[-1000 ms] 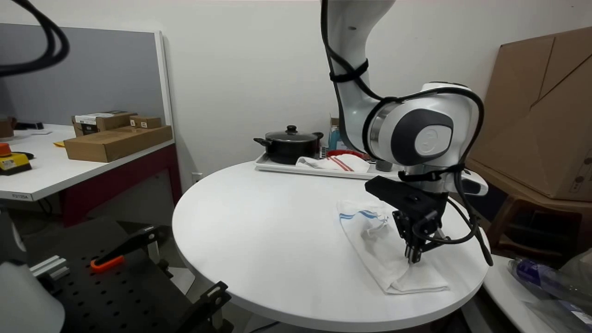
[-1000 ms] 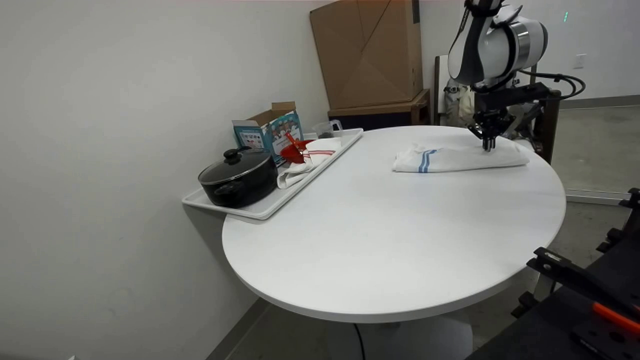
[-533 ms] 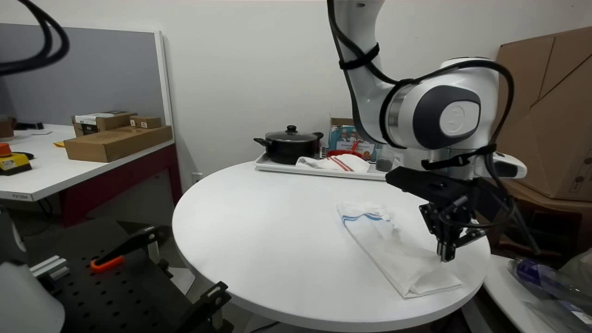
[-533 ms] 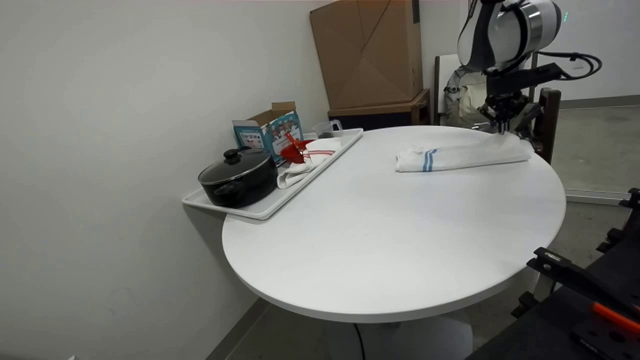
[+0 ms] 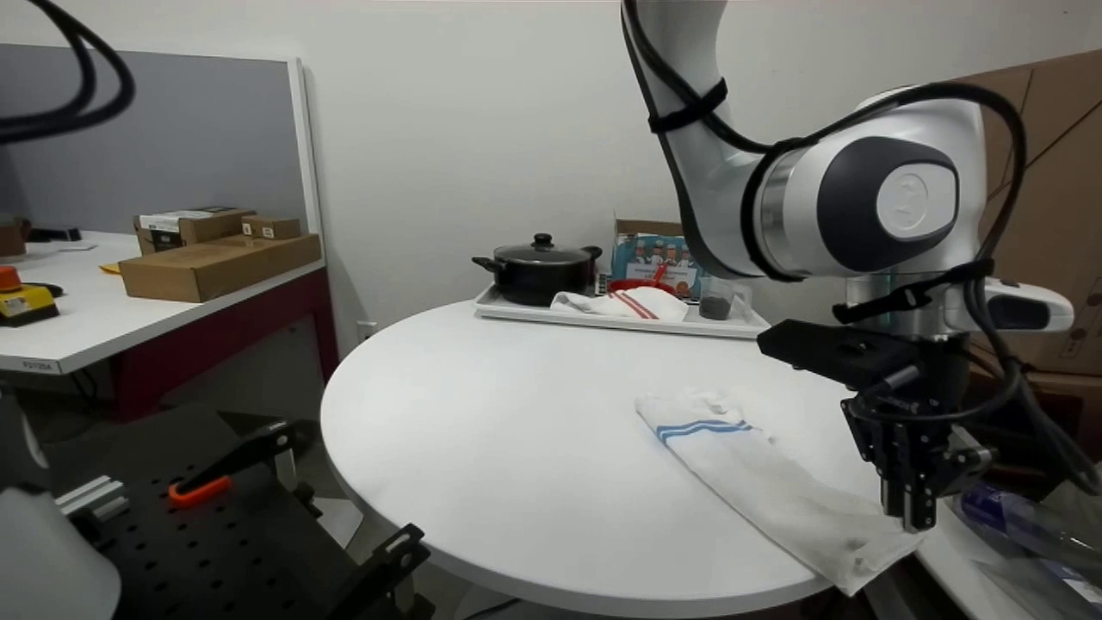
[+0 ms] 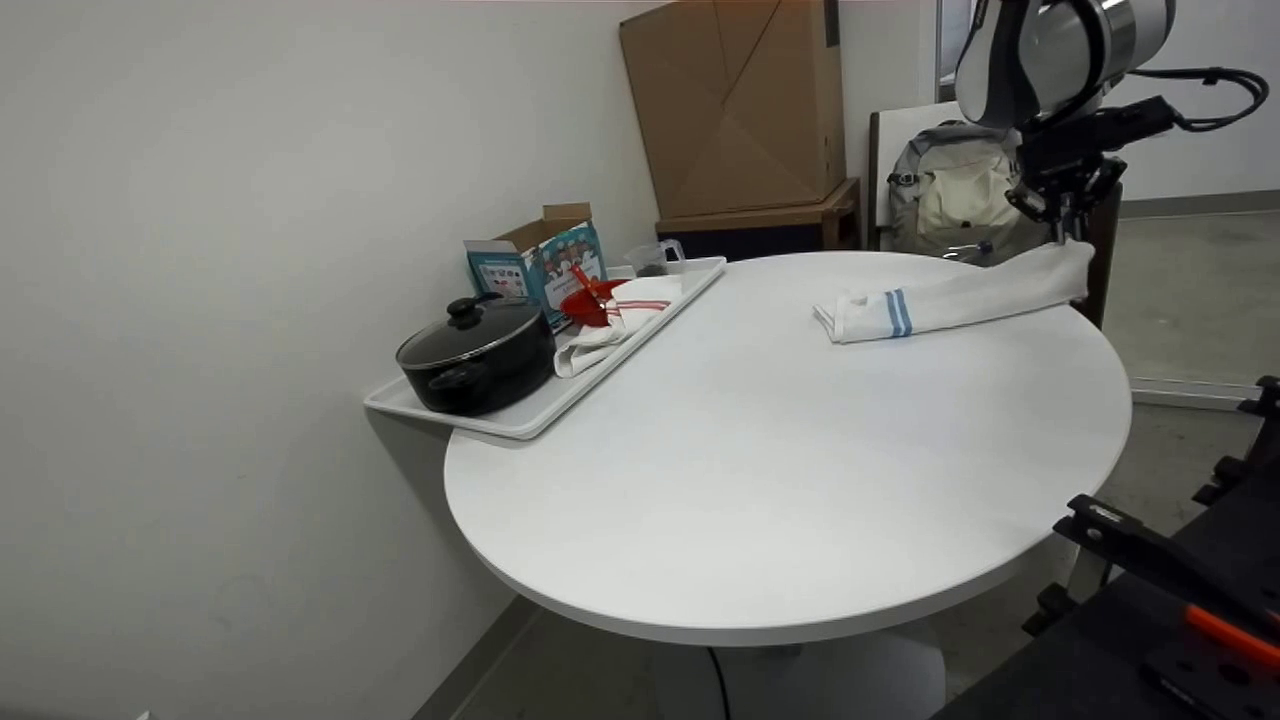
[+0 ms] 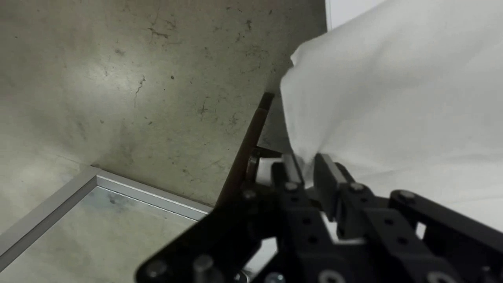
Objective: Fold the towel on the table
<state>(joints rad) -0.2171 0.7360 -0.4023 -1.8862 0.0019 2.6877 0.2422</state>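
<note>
Pinching one end of the towel point(image 5: 770, 486) between its fingertips, your gripper point(image 7: 307, 162) is holding that end out beyond the rim of the round white desk point(image 5: 482, 448). In the wrist view you are seeing creases running together where the towel is passing between the two fingers, and grey floor point(image 7: 157, 86) is showing alongside. In an exterior view a loose corner point(image 5: 848, 570) of the towel is drooping past the desk's edge, just below the fingertips, and in both exterior views the opposite end, marked with blue stripes point(image 6: 898, 312), is lying on the desktop, a little rumpled. The towel is stretching between these ends as a long, narrow strip. Well apart from it, by the wall point(image 6: 250, 250), a white tray point(image 6: 540, 403) is resting on the desk with one end overhanging, and it is carrying a lidded black pot point(image 6: 475, 360), an opened blue box point(image 6: 570, 258), a red item point(image 6: 585, 308), a clear jug point(image 6: 648, 260) and a white cloth with red stripes point(image 6: 600, 347). Beyond the desk in an exterior view, you are also seeing a large brown carton point(image 6: 735, 110) and a pale backpack point(image 6: 955, 195), while the white arm point(image 5: 895, 198) is standing above the gripper.
</note>
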